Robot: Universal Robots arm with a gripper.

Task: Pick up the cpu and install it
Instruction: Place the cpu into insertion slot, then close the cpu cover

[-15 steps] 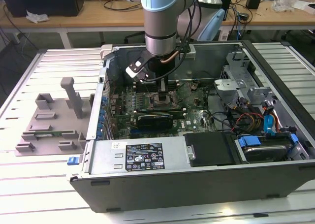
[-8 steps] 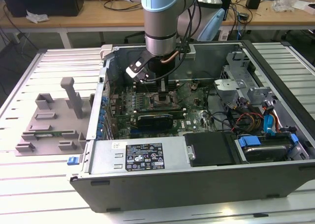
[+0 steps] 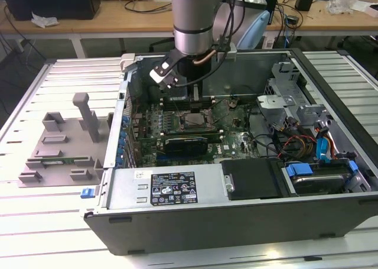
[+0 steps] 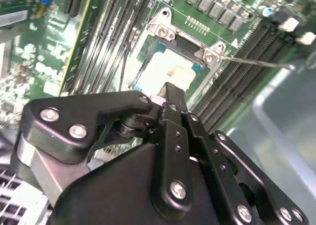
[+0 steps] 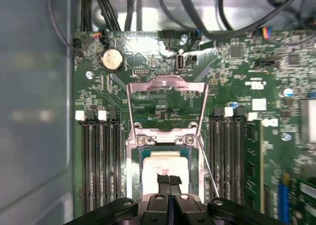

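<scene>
Silvery-grey cpu [image 5: 163, 161] is seen lying flat in the open socket [image 5: 163, 140] inside the computer case [image 3: 236, 219]. Tool [image 5: 169, 181] is poised over its middle, fingers drawn together, nothing clamped. Chip is judged light, stiff, smooth-topped and fragile underneath, and is best taken by opposite edges.

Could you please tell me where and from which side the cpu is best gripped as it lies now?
Probably by two opposite thin edges, coming straight down from above: the cpu lies flat in the socket, which frames its rim, so a side approach looks blocked. The gripper hangs right over it.
</scene>
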